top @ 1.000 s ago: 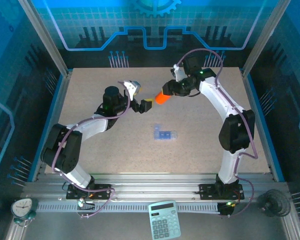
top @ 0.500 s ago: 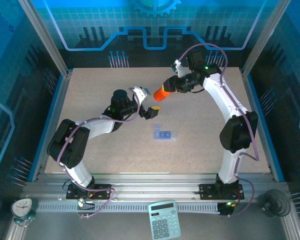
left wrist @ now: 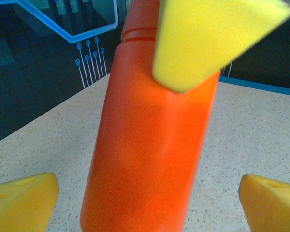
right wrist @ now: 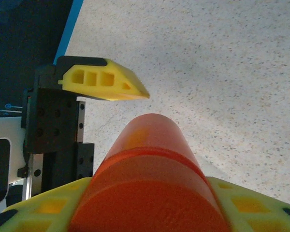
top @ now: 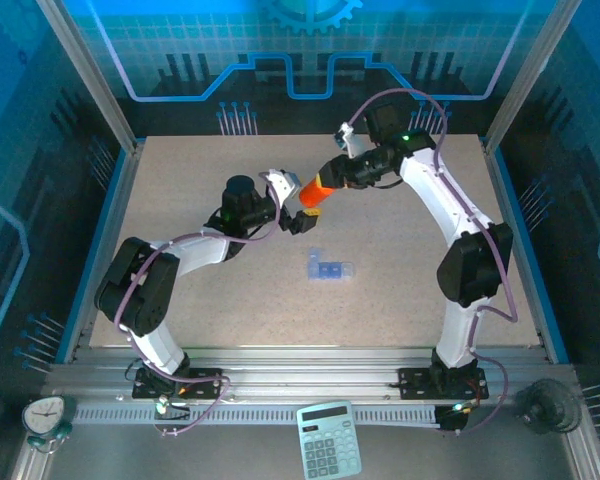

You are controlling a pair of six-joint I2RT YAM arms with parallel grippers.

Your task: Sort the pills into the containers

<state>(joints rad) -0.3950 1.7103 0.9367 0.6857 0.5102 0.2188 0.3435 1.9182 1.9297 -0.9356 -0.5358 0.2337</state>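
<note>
Centre of the top view: the translucent blue pill box (top: 329, 268) lies flat on the table (top: 420, 290), apart from both arms. Above it in frame, the right gripper (top: 335, 178) clamps the orange bottle (top: 314, 192) at its cap end, and the left gripper (top: 291, 204) stands wide open astride the bottle's body, holding nothing. The box is probably light, stiff and prone to sliding, so it is best gripped across its long sides.

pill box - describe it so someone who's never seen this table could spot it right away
On the speckled beige table, look near the middle. The pill box lies flat there by itself, small and see-through blue. The orange bottle farther back is round, solid-coloured and held up in the right claw.
</note>
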